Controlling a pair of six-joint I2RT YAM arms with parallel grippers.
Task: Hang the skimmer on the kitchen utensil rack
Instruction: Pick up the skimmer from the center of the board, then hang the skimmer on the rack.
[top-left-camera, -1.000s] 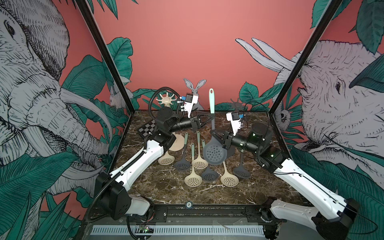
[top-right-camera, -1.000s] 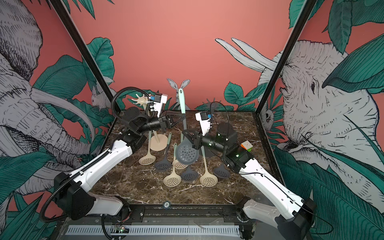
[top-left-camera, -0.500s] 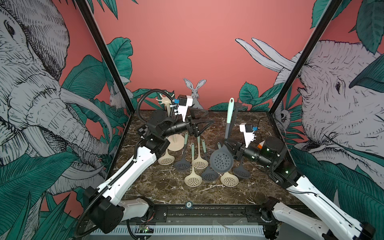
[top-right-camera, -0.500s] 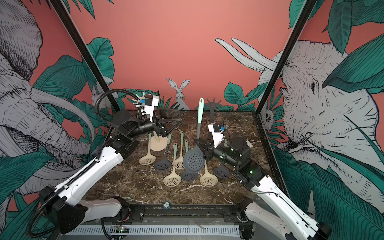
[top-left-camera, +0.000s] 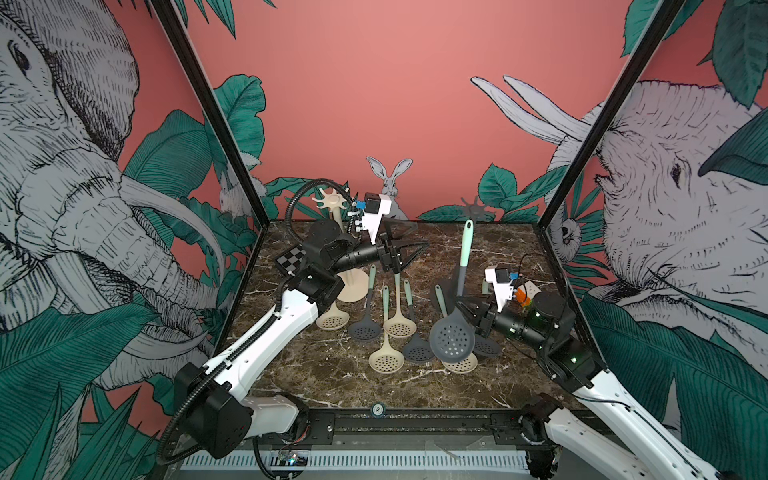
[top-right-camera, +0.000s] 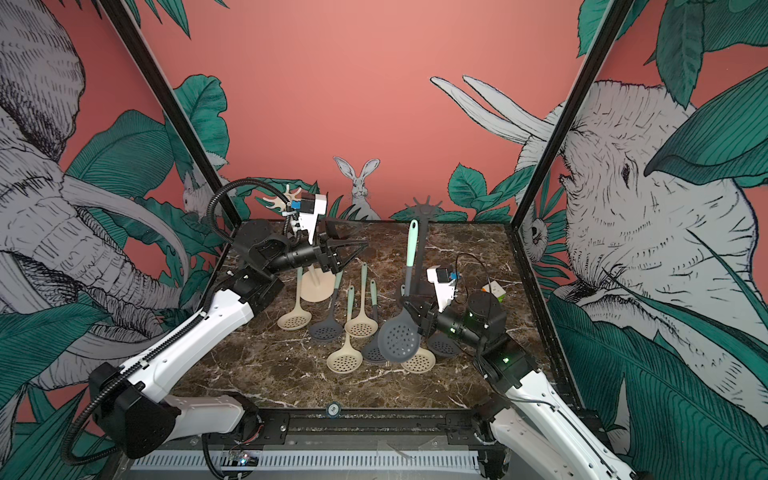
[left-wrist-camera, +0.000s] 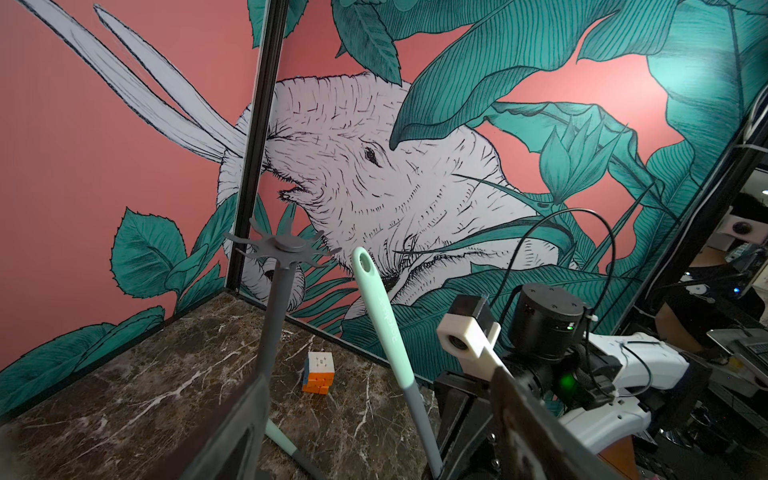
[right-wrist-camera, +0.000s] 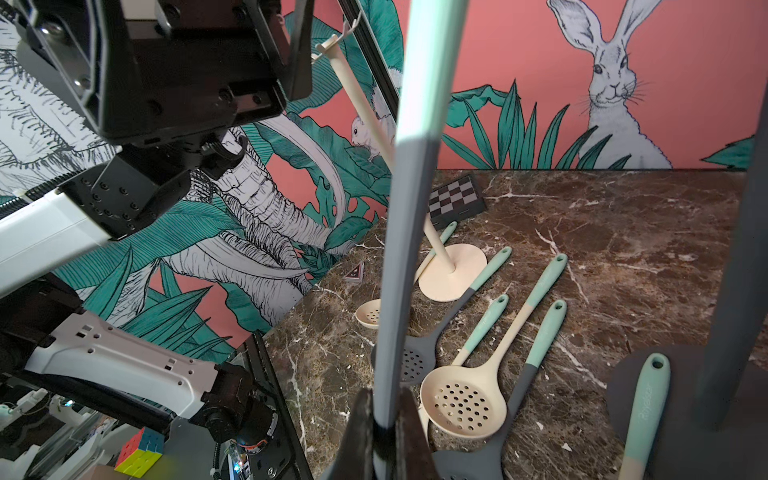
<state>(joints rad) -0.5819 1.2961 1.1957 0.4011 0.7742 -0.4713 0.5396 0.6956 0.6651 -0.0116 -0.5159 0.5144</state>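
Loose skimmers (top-left-camera: 386, 358) lie beside grey rack (top-right-camera: 420, 243)

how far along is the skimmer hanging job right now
Done: the grey skimmer is off the table, upright, handle up. In hand: the right end effector is shut on its neck, beside the grey rack; the left end effector is open and empty. Left: slip the handle hole over a rack prong and release; nothing hangs there yet.
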